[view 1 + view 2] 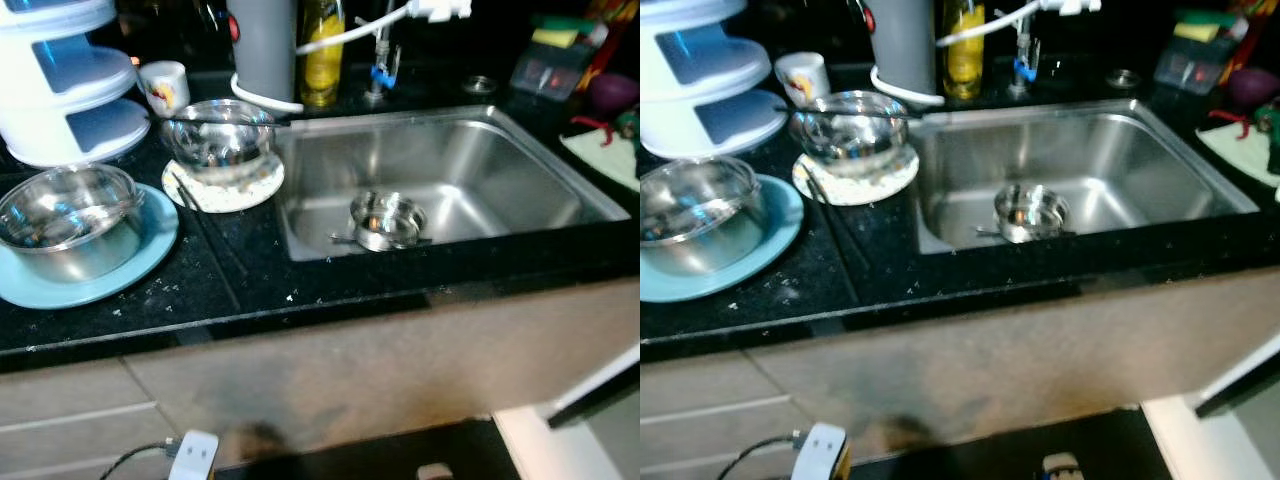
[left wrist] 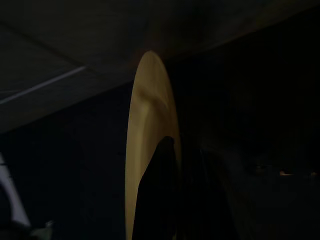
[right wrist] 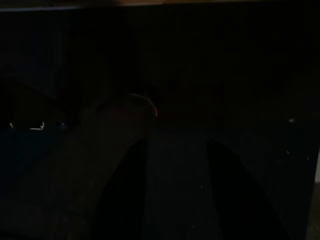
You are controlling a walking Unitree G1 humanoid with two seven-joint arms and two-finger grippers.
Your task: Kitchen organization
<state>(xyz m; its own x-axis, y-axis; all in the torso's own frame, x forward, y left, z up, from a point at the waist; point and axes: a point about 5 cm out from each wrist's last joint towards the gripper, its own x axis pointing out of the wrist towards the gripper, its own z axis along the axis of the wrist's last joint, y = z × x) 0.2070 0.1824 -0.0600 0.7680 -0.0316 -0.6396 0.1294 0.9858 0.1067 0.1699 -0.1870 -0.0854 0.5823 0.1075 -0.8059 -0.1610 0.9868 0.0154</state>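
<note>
In the dark left wrist view, my left gripper [image 2: 185, 200] is shut on the rim of a yellow plate [image 2: 147, 110], seen edge-on, low in front of the cabinet. In the right wrist view, my right gripper [image 3: 175, 200] hangs in shadow with its two fingers apart and nothing between them. On the black counter [image 1: 260, 270], a steel bowl [image 1: 218, 135] rests on a white plate [image 1: 225, 190]. Left of it, a second steel bowl [image 1: 70, 215] sits on a light blue plate [image 1: 110, 275]. A small steel bowl [image 1: 387, 218] lies in the steel sink [image 1: 520, 160].
A white tiered rack [image 1: 60, 90] and a small cup [image 1: 165, 85] stand at the back left. A grey cylinder [image 1: 262, 45], a yellow bottle [image 1: 322, 50] and the faucet [image 1: 380, 60] stand behind the sink. Cluttered items lie on the right [image 1: 610, 150]. Cabinet fronts [image 1: 330, 380] are below.
</note>
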